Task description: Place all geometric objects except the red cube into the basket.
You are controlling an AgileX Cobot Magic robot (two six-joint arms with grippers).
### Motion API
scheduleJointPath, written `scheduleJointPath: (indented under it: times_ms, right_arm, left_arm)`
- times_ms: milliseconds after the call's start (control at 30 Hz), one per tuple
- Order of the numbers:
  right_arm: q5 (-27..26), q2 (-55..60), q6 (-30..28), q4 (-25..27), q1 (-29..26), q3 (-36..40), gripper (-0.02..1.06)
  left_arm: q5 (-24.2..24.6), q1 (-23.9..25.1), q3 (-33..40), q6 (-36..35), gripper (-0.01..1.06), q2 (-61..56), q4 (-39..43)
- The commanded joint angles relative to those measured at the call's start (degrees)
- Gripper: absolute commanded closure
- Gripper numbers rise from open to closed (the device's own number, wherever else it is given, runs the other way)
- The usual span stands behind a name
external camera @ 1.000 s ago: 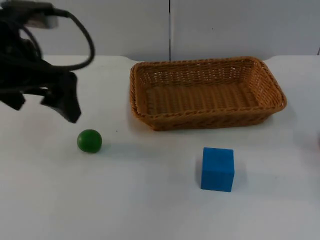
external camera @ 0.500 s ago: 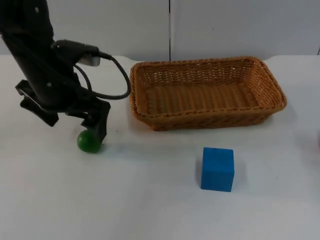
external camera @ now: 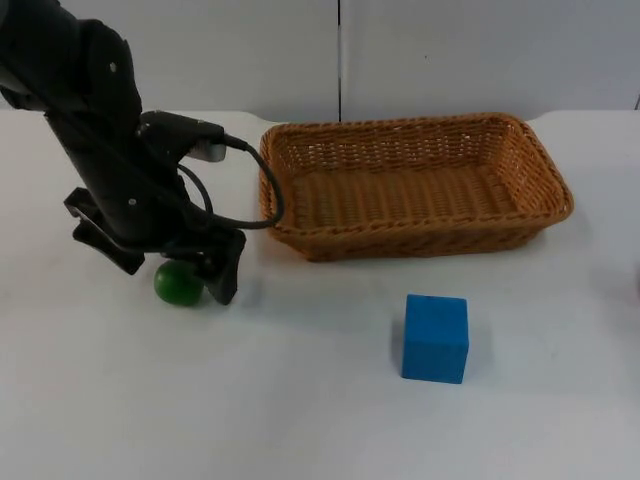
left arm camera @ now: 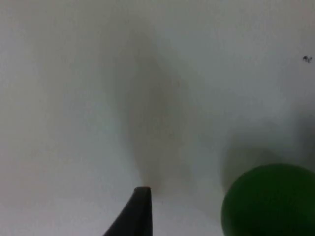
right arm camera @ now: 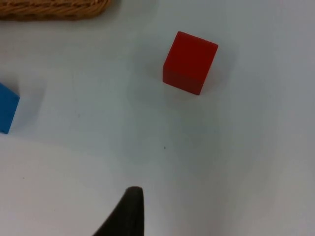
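Observation:
A green ball (external camera: pixel 177 286) lies on the white table left of the wicker basket (external camera: pixel 410 238). My left gripper (external camera: pixel 170 268) is low over the ball, open, with one finger (external camera: pixel 224 277) to its right and the other to its left. In the left wrist view the ball (left arm camera: pixel 270 201) sits close beside a black fingertip (left arm camera: pixel 139 209), not gripped. A blue cube (external camera: pixel 435 338) stands in front of the basket. My right gripper (right arm camera: pixel 129 211) waits above the table, with the red cube (right arm camera: pixel 189 61) ahead of it and the blue cube's corner (right arm camera: pixel 7 115) to one side.
The basket holds nothing and stands at the back centre, near the grey partition wall (external camera: pixel 450 55). Its front edge (right arm camera: pixel 54 9) also shows in the right wrist view. Bare table stretches along the front.
The left arm has swung right and down from the far left, and its open gripper has come over the green ball. The ball, the cube and the basket have not moved.

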Motion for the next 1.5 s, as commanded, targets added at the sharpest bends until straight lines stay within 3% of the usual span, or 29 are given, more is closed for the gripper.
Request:
scheduleJointPath:
  times_ms: [0,67,200,233,267,300,400,433,467,500,933,1233,1467]
  right_arm:
    - [-0.44,-0.13,0.33,-0.12,-0.46,0.41,-0.01]
    - [-0.57,-0.13,0.33,-0.12,-0.46,0.41,-0.01]
    - [-0.57,-0.13,0.33,-0.12,-0.46,0.41,-0.01]
    - [-0.57,-0.13,0.33,-0.12,-0.46,0.41,-0.01]
    - [-0.57,-0.13,0.33,-0.26,-0.46,0.41,-0.01]
    - [-0.57,-0.13,0.33,-0.35,-0.46,0.41,-0.01]
    - [-0.57,-0.13,0.33,-0.61,-0.46,0.41,-0.01]
    - [-0.57,-0.13,0.33,-0.61,-0.46,0.41,-0.01]
    - [-0.57,-0.13,0.33,-0.72,-0.46,0.41,-0.01]
    - [-0.57,-0.13,0.33,-0.99,-0.46,0.41,-0.01]
    - [-0.67,-0.13,0.33,-1.22,-0.46,0.41,-0.01]
    - [-0.81,-0.13,0.44,-1.22,-0.46,0.41,-0.01]
    - [-0.91,-0.13,0.44,-1.22,-0.46,0.41,-0.01]
  left_arm:
    - [0.17,-0.30,-0.31,-0.40,0.01,-0.03,-0.72]
    - [0.32,-0.30,-0.31,-0.40,0.08,-0.03,-0.72]
    - [0.32,-0.30,-0.31,-0.40,0.34,-0.03,-0.52]
    - [0.32,-0.30,-0.31,-0.40,0.34,-0.03,-0.52]
    - [0.32,-0.30,-0.31,-0.40,0.46,-0.03,-0.52]
    - [0.32,-0.30,-0.31,-0.68,0.51,-0.03,-0.65]
    - [0.98,-0.30,-0.31,-1.62,0.85,-0.03,-0.65]
    - [0.98,-0.30,-0.31,-1.62,0.85,-0.03,-0.65]
    - [1.54,-0.30,-0.31,-1.88,0.99,-0.15,-0.65]
    - [2.22,-0.30,-0.31,-1.88,1.05,-0.26,-0.65]
    - [11.03,-0.30,-0.31,-2.55,1.05,-17.57,-0.89]
    - [10.42,-1.27,-2.13,-1.31,1.05,-19.18,-4.42]
    - [11.15,-6.81,-14.53,-1.46,1.05,-10.92,-4.42]
